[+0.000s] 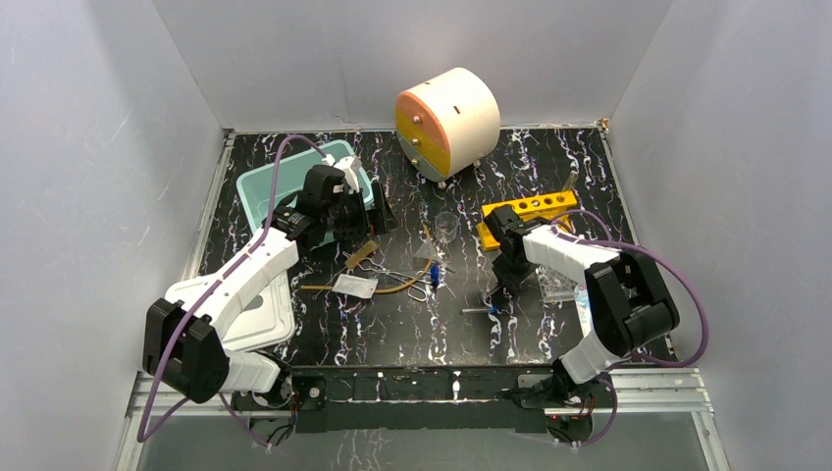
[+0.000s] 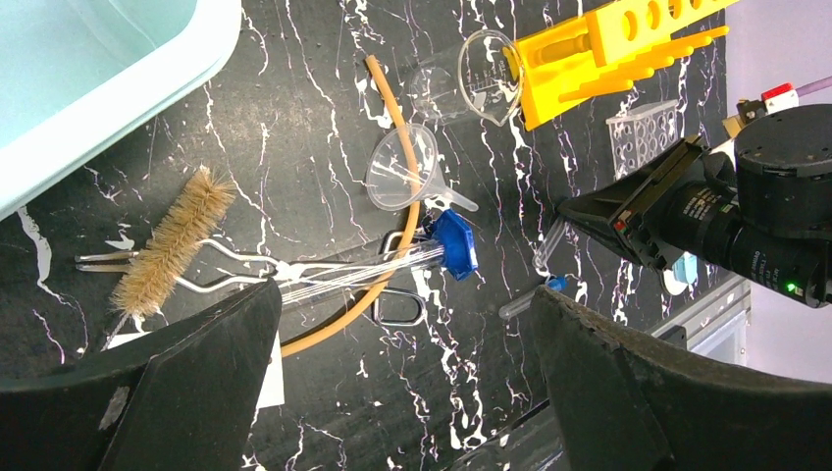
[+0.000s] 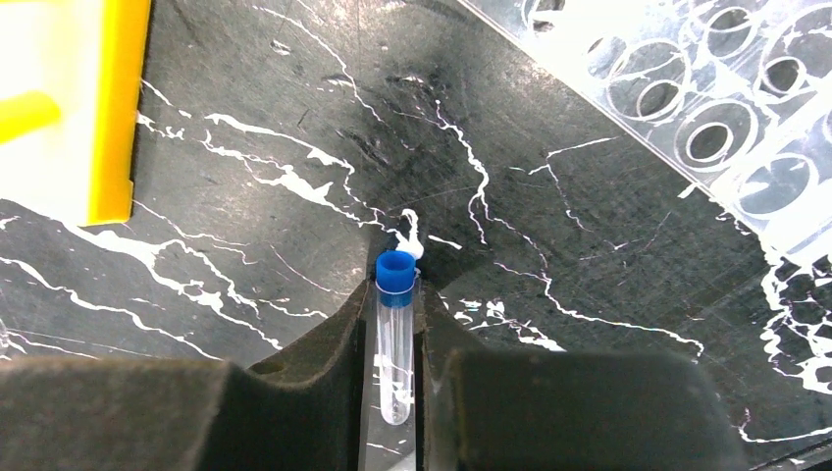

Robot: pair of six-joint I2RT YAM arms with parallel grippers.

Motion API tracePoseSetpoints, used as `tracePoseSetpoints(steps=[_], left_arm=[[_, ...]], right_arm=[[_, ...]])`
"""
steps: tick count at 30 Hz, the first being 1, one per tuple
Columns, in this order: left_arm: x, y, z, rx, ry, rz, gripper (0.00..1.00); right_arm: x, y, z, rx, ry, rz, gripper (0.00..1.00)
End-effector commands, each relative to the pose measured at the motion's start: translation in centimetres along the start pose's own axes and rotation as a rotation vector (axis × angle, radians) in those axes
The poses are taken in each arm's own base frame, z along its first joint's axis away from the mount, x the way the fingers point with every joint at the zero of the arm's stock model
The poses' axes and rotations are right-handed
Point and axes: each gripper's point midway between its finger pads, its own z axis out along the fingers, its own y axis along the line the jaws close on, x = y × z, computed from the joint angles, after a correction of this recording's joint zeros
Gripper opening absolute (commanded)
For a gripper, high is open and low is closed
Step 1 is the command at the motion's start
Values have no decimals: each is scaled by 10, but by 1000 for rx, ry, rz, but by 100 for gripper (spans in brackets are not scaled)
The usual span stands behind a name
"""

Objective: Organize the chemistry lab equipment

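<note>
My right gripper (image 3: pixel 396 297) is shut on a clear blue-capped tube (image 3: pixel 395 353) that lies on the black marbled table, one finger on each side of it. The yellow holed rack (image 3: pixel 69 98) is to its upper left and the clear well plate (image 3: pixel 706 108) to its upper right. My left gripper (image 2: pixel 404 299) hangs wide open above a cluster: a brown brush (image 2: pixel 172 245), metal forceps (image 2: pixel 235 270), a clear glass funnel (image 2: pixel 400 169) and a blue-based measuring cylinder. Another blue-capped tube (image 2: pixel 530 297) lies loose nearby. A white packet (image 1: pixel 355 286) lies by the cluster.
A teal bin (image 1: pixel 265 186) stands at the back left, with a white lid (image 1: pixel 270 314) in front of it. A round cream and orange drawer unit (image 1: pixel 446 120) stands at the back. An amber rubber hose (image 2: pixel 402 226) and a glass beaker (image 2: pixel 471 78) lie by the funnel.
</note>
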Motion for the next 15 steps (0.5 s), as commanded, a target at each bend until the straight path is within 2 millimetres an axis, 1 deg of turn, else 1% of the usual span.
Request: tracePoseSetpoints(steps=[1,7,10,15], left_arm=[[-9,-10,-9,35,-8,18,98],[-3,-17,-8,80,17,10,98],[1,-25,-5,133,35,-8,98],[10,-39,2,212,62,-33,98]], right_arm=[[-4,7,10,10,-36,60,20],[-19,23,-14,-78,-79,52,19],[-25,33,-31,-143,-84,28,19],[-30,44,-58,-254,-85,-11,20]])
